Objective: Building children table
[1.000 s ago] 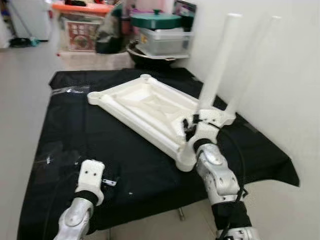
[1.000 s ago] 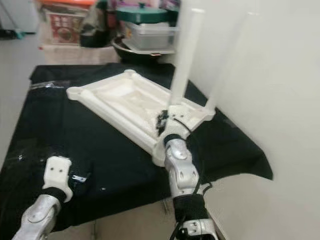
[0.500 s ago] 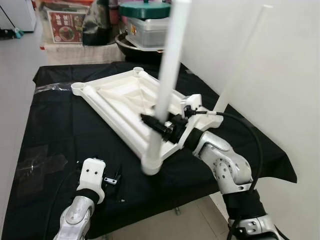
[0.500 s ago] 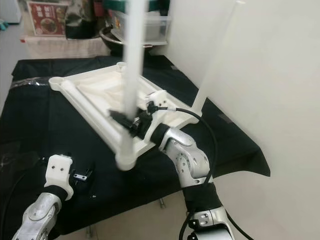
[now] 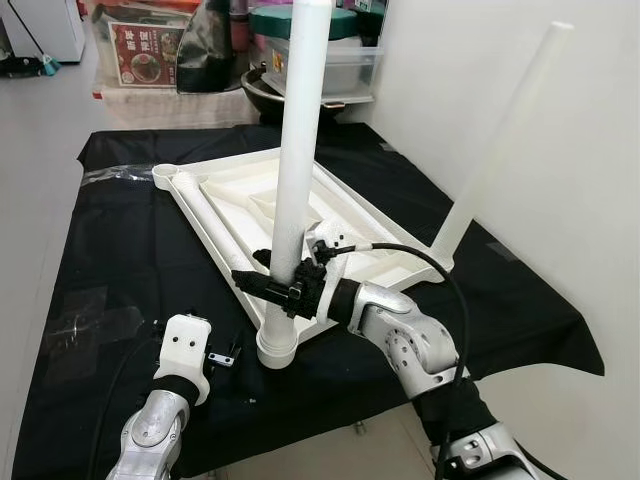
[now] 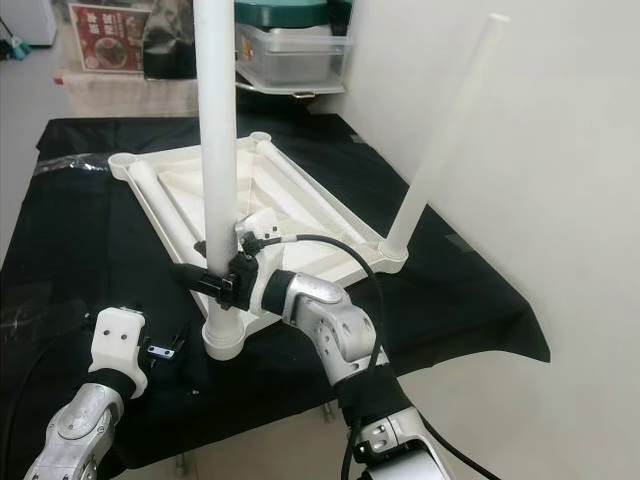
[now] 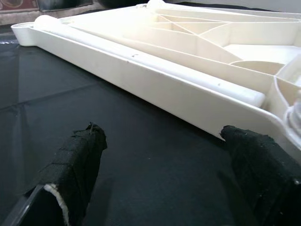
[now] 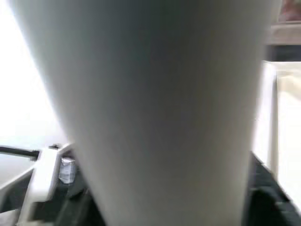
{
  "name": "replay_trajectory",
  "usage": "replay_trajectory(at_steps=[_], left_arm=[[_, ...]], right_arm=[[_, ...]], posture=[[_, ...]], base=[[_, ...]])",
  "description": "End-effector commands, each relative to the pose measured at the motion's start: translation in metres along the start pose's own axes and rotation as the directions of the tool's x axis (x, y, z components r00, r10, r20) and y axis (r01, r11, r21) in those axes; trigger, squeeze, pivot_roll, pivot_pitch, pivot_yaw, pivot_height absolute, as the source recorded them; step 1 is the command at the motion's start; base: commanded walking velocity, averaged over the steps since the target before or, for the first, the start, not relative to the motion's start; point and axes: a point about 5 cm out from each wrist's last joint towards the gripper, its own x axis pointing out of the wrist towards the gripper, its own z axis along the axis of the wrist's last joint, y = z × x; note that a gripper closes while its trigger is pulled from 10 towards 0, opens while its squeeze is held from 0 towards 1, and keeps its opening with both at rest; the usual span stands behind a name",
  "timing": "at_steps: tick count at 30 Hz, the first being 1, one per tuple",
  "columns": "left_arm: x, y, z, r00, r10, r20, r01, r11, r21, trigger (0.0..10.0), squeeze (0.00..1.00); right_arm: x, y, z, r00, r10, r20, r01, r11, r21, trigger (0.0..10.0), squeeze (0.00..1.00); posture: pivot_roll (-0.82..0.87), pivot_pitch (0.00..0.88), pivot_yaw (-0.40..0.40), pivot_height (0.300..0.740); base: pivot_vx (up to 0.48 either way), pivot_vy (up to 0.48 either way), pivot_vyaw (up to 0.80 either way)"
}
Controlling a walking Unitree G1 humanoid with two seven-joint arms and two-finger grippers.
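A white plastic tabletop (image 5: pixel 355 215) lies upside down on the black cloth (image 5: pixel 130 250). My right gripper (image 5: pixel 268 285) is shut on a white table leg (image 5: pixel 298 130), holding it upright with its foot at the tabletop's near corner socket (image 5: pixel 276 350). The leg's white surface (image 8: pixel 155 108) is close up in the right wrist view. A second leg (image 5: pixel 505 130) stands tilted in the right corner, by the wall. My left gripper (image 7: pixel 164 160) is open just above the cloth, facing the tabletop's long edge (image 7: pixel 155 89), with nothing between its fingers.
Storage boxes and a lidded container (image 5: pixel 320 50) are stacked beyond the table's far edge. A white wall (image 5: pixel 570 220) runs along the right side. A clear plastic scrap (image 5: pixel 75 320) lies on the cloth at the left. Bare floor (image 5: pixel 35 160) is to the left.
My right gripper has swung the top of the leaning leg to the left, its foot still at the near corner, and stood it upright there. The camera has shifted; the left arm stayed.
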Motion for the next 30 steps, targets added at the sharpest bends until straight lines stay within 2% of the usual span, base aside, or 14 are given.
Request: replay_trajectory(at_steps=[1, 2, 5, 7, 9, 10, 11, 16, 17, 18, 22, 23, 26, 30], left_arm=[[-0.002, -0.002, -0.004, 1.000, -0.007, -0.017, 0.007, 1.000, -0.001, 10.0, 0.00], [-0.002, -0.002, -0.004, 1.000, -0.007, -0.017, 0.007, 1.000, -0.001, 10.0, 0.00], [-0.002, -0.002, -0.004, 1.000, -0.008, -0.019, 0.008, 1.000, -0.002, 10.0, 0.00], [-0.003, -0.002, -0.005, 1.000, -0.006, -0.021, 0.006, 1.000, -0.002, 10.0, 0.00], [-0.004, -0.002, -0.005, 1.000, -0.006, -0.022, 0.006, 1.000, -0.002, 10.0, 0.00], [-0.004, -0.002, -0.005, 1.000, -0.006, -0.022, 0.006, 1.000, -0.002, 10.0, 0.00], [-0.004, -0.002, -0.006, 1.000, -0.008, -0.025, 0.008, 1.000, -0.002, 10.0, 0.00], [-0.003, -0.003, -0.006, 0.999, -0.018, -0.027, 0.018, 1.000, -0.004, 10.0, 0.00], [-0.003, -0.004, -0.007, 0.999, -0.020, -0.028, 0.020, 1.000, -0.004, 10.0, 0.00], [-0.003, -0.004, -0.007, 0.999, -0.020, -0.028, 0.020, 1.000, -0.003, 10.0, 0.00], [-0.002, -0.001, -0.006, 1.000, -0.009, -0.025, 0.009, 1.000, -0.003, 10.0, 0.00], [-0.002, -0.001, -0.006, 1.000, -0.007, -0.025, 0.007, 1.000, -0.004, 10.0, 0.00], [-0.001, -0.002, -0.006, 1.000, -0.007, -0.024, 0.007, 1.000, -0.006, 10.0, 0.00], [-0.001, -0.002, -0.006, 1.000, -0.007, -0.022, 0.007, 1.000, -0.007, 10.0, 0.00]], right_arm=[[-0.001, -0.011, -0.005, 0.993, -0.116, -0.032, 0.115, 0.993, -0.041, 0.0, 0.00], [-0.001, -0.011, -0.005, 0.993, -0.116, -0.032, 0.115, 0.993, -0.041, 0.0, 0.00], [-0.029, -0.060, -0.018, 0.734, -0.669, -0.115, 0.657, 0.743, -0.126, 0.0, 0.00], [-0.066, -0.079, -0.029, 0.386, -0.913, -0.130, 0.900, 0.404, -0.164, 0.0, 0.00], [-0.073, -0.075, -0.032, 0.335, -0.934, -0.124, 0.921, 0.352, -0.165, 1.8, 0.00], [-0.073, -0.075, -0.032, 0.335, -0.934, -0.124, 0.921, 0.352, -0.165, 1.8, 0.00], [-0.071, -0.067, -0.032, 0.355, -0.927, -0.122, 0.917, 0.370, -0.148, 10.0, 0.00], [-0.055, -0.054, -0.021, 0.493, -0.868, -0.060, 0.863, 0.497, -0.089, 10.0, 0.00], [-0.050, -0.051, -0.016, 0.535, -0.844, -0.027, 0.842, 0.536, -0.059, 10.0, 0.16], [-0.047, -0.052, -0.009, 0.567, -0.824, 0.015, 0.823, 0.566, -0.045, 10.0, 1.00], [-0.041, -0.064, 0.016, 0.636, -0.768, 0.075, 0.772, 0.634, -0.053, 10.0, 1.00], [-0.037, -0.064, 0.022, 0.693, -0.716, 0.086, 0.720, 0.692, -0.045, 10.0, 0.00], [-0.031, -0.059, 0.033, 0.856, -0.503, 0.118, 0.512, 0.857, -0.056, 10.0, 0.00], [-0.030, -0.051, 0.038, 0.914, -0.383, 0.135, 0.395, 0.915, -0.078, 10.0, 0.00]], posture=[[0.15, 0.000, -0.140, 0.740], [0.15, 0.000, -0.140, 0.740], [0.14, 0.000, -0.141, 0.740], [0.14, 0.000, -0.139, 0.740], [0.13, 0.000, -0.133, 0.740], [0.13, 0.000, -0.133, 0.740], [0.12, 0.000, -0.125, 0.740], [0.12, 0.000, -0.119, 0.740], [0.12, 0.000, -0.119, 0.740], [0.12, 0.000, -0.122, 0.740], [0.13, 0.000, -0.130, 0.740], [0.13, 0.000, -0.132, 0.740], [0.13, 0.000, -0.136, 0.740], [0.14, 0.000, -0.140, 0.740]], base=[[0.000, 0.000, 0.00], [0.000, 0.000, 0.00], [0.000, 0.000, 0.00], [0.000, 0.000, 0.00], [0.000, 0.000, 0.00], [0.000, 0.000, 0.00], [0.000, 0.000, 0.00], [0.000, 0.000, 0.00], [0.000, 0.000, 0.00], [0.000, 0.000, 0.00], [0.000, 0.000, 0.00], [0.000, 0.000, 0.00], [0.000, 0.000, 0.00], [0.000, 0.000, 0.00]])
